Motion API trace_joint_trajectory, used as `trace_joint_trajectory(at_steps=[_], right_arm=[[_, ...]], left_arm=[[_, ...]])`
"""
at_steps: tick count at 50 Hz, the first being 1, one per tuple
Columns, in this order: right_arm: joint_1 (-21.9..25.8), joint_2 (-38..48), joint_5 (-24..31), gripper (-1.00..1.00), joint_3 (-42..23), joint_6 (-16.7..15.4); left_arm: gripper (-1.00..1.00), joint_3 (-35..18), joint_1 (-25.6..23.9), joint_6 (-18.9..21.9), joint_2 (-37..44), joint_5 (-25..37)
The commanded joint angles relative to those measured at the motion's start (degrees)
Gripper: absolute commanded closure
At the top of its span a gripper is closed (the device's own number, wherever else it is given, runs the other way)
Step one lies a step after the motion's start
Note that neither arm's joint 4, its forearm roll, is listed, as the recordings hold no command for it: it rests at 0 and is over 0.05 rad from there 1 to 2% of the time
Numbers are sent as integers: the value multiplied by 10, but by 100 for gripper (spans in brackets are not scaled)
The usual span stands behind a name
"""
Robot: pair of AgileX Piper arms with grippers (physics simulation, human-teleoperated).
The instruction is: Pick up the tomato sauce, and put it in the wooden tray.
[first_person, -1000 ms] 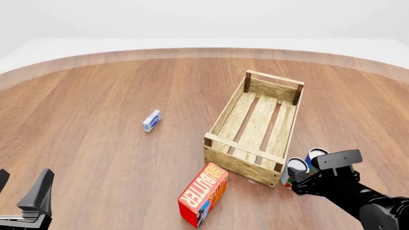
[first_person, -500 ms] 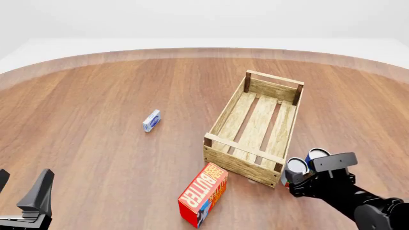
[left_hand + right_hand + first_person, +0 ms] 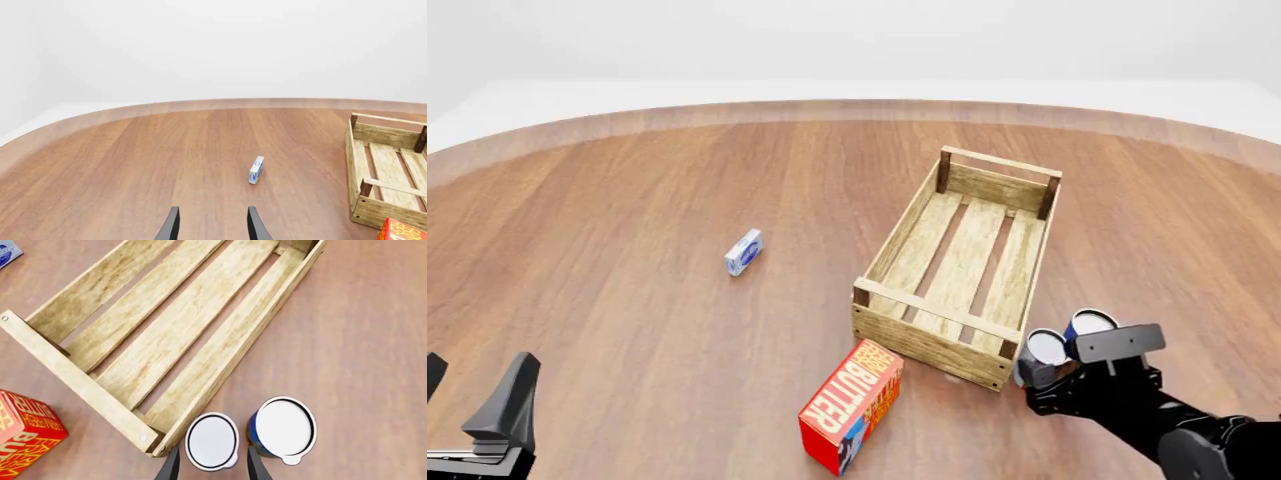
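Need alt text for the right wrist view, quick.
Right gripper fingers straddle the upright tomato sauce, beside the blue can, at the wooden tray corner; red butter box nearby.

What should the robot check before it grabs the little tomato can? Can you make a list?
1. Right gripper open: ok.
2. Fingers either side of the tomato sauce: ok.
3. Low enough to grip its sides: cannot tell.
4. Finger clear of the blue can right beside it: cannot tell, very close.
5. Wooden tray holds nothing: ok.
6. Left gripper far off, open: ok.
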Motion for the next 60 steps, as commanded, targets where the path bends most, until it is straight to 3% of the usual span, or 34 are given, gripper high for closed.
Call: trace_joint_trajectory(at_steps=[1, 8, 9, 29, 60], right_arm=[[2, 10, -10, -100, 2, 3], [1, 9, -8, -100, 3, 2], [1, 6, -6, 100, 2, 3], [-1, 8, -4, 100, 4, 2], [-12, -79, 85, 100, -13, -20]], left_arm=[[-100, 0, 0, 0, 0, 0], [-100, 0, 0, 0, 0, 0], [-100, 0, 0, 0, 0, 0], [-100, 0, 0, 0, 0, 0], [-100, 0, 0, 0, 0, 0]])
